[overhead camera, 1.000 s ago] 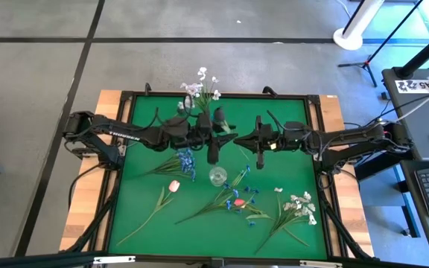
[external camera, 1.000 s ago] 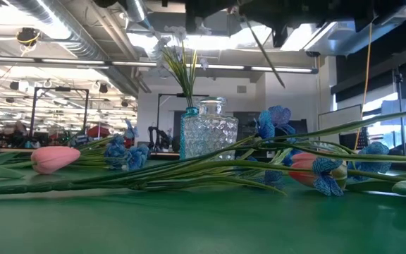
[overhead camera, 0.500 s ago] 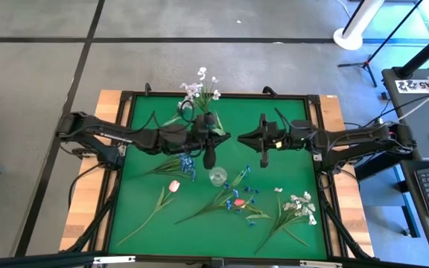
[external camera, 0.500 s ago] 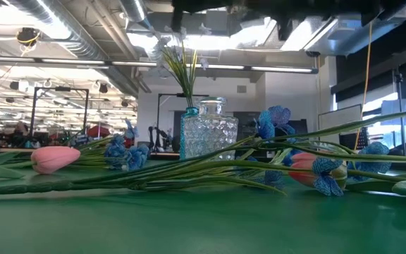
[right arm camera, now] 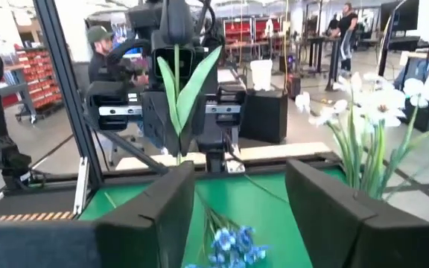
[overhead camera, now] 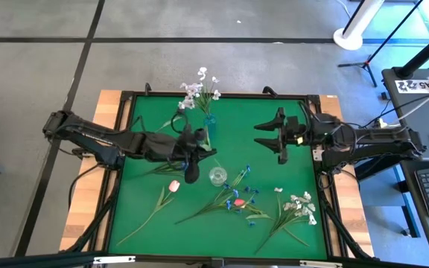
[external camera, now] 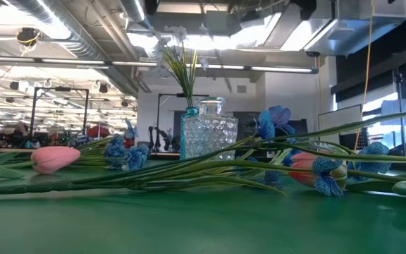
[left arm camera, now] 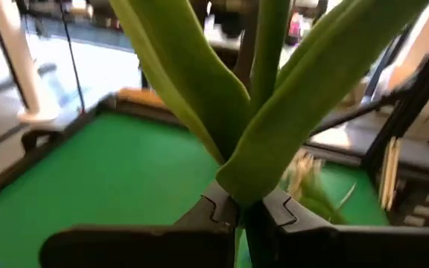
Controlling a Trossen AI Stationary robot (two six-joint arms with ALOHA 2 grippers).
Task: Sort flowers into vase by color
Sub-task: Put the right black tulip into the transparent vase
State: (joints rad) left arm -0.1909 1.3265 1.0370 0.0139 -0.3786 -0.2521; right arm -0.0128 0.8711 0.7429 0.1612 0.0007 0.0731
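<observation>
The left claw (overhead camera: 191, 158) is clamped on a green flower stem (left arm camera: 268, 52), which stands upright between its fingers above the table (overhead camera: 274, 171), just beside the glass vase (overhead camera: 217, 176). The right claw (overhead camera: 272, 135) hovers with its fingers apart and empty, well clear of the stem. Other flowers lie on the table: a pink tulip (overhead camera: 173, 186), blue sprigs (overhead camera: 246, 190) and white blossoms (overhead camera: 301, 207); white flowers (overhead camera: 198, 87) stand in a small vase (overhead camera: 209, 119) at the far edge.

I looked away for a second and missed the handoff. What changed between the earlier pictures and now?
The left gripper shut on the dark bud's stem and carried it back toward its own side. The right gripper let go, opened, and pulled away to its side. The white flowers in the blue vase, the clear vase and the flowers lying on the mat stayed put.
</observation>
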